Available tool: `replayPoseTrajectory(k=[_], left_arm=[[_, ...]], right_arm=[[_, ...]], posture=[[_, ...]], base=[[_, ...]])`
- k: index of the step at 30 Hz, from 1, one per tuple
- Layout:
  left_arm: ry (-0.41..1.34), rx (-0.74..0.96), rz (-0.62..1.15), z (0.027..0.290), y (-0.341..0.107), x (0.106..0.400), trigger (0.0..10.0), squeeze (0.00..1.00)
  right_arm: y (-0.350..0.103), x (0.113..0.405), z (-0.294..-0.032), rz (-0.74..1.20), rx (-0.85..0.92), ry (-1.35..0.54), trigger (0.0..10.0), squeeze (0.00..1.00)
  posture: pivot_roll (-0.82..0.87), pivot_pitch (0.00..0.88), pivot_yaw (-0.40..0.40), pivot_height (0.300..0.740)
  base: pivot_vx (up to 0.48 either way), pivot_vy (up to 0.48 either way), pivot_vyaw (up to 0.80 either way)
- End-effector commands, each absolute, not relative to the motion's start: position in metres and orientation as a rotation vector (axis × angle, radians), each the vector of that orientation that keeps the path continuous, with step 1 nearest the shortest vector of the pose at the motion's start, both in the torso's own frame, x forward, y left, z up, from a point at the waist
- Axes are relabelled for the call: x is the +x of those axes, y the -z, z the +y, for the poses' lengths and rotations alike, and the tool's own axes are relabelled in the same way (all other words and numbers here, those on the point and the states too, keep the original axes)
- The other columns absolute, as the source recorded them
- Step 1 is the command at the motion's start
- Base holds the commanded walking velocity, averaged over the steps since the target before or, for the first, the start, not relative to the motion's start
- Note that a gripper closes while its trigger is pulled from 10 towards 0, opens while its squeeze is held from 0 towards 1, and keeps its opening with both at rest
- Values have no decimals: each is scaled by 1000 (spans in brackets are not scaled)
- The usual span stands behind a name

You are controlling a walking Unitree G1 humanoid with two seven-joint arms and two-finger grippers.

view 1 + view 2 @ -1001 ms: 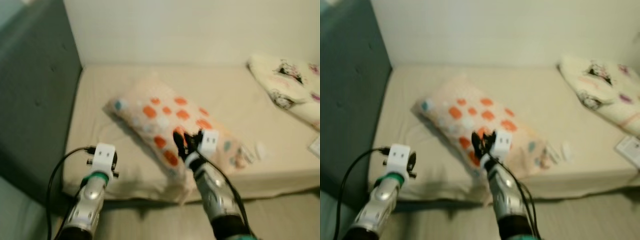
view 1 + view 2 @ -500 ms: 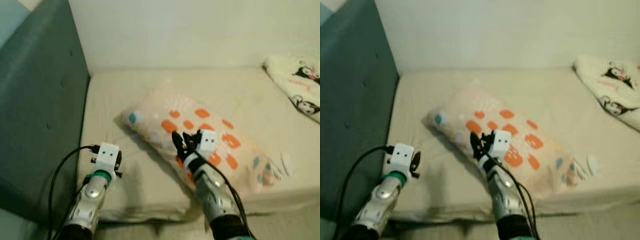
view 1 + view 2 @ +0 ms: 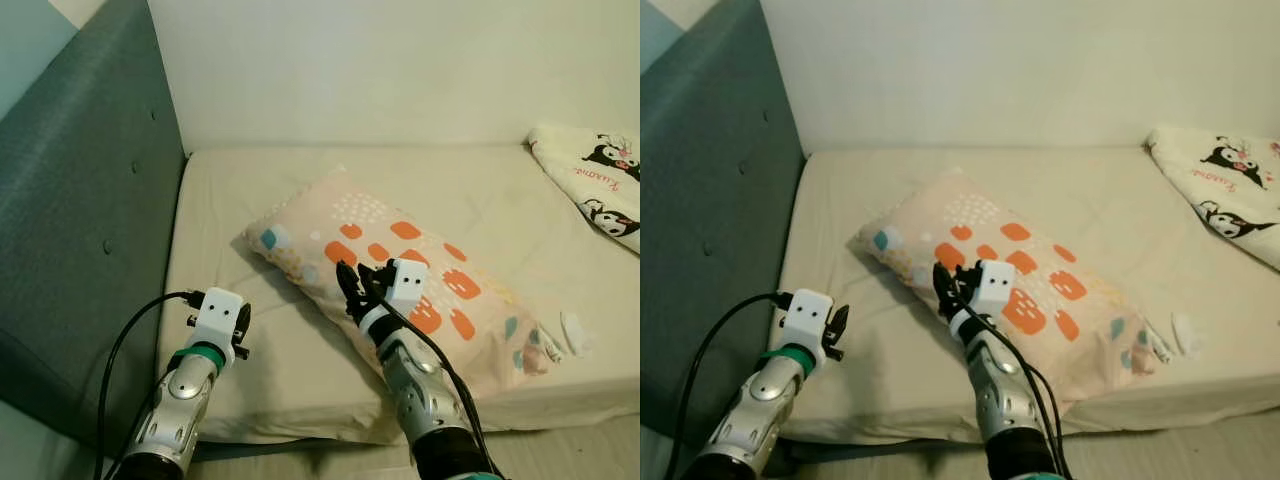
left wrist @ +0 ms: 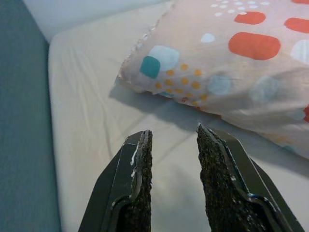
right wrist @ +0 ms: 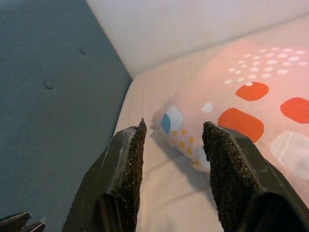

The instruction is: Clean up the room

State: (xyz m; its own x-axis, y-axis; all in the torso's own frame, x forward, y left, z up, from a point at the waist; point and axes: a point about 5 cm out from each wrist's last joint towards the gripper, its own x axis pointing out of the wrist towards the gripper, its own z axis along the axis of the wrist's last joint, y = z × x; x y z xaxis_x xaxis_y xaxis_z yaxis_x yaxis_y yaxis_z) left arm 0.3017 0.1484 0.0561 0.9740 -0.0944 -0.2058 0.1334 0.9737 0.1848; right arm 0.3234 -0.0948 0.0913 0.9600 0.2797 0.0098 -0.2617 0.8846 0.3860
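2 grippers hovered over the bed [image 3: 250, 200]: left gripper [image 4: 174, 181] parted above bare sheet near the mattress edge, right gripper [image 5: 171, 166] parted over the pillow [image 3: 400, 260]. Lay diagonally mid-mattress, peach with orange blocks, teal patch at 1 corner. Bordered by grey headboard [image 3: 80, 220] and wall. Cut off at frame edge: cartoon-print blanket [image 3: 595, 180]. Too small to identify: white item [image 3: 575, 333].

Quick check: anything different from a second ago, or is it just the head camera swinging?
Mostly the camera: the whole view shifted and sharpened. The right gripper still hovers open over the orange-spotted pillow, holding nothing. The left gripper stays open above the beige mattress. Pillow and cartoon-print blanket lie as before.
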Motion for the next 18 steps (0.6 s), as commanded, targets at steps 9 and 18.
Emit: replayPoseTrajectory(k=[9,18], left_arm=[[104,179,213,149,-53,299,10000,0],[81,161,220,154,-52,300,10000,0]], right_arm=[[-85,322,-95,70,390,-280,10000,0],[-85,321,-95,72,385,-282,10000,0]], posture=[[44,15,22,740],[42,13,21,740]], base=[[0,-264,0],[0,0,0]])
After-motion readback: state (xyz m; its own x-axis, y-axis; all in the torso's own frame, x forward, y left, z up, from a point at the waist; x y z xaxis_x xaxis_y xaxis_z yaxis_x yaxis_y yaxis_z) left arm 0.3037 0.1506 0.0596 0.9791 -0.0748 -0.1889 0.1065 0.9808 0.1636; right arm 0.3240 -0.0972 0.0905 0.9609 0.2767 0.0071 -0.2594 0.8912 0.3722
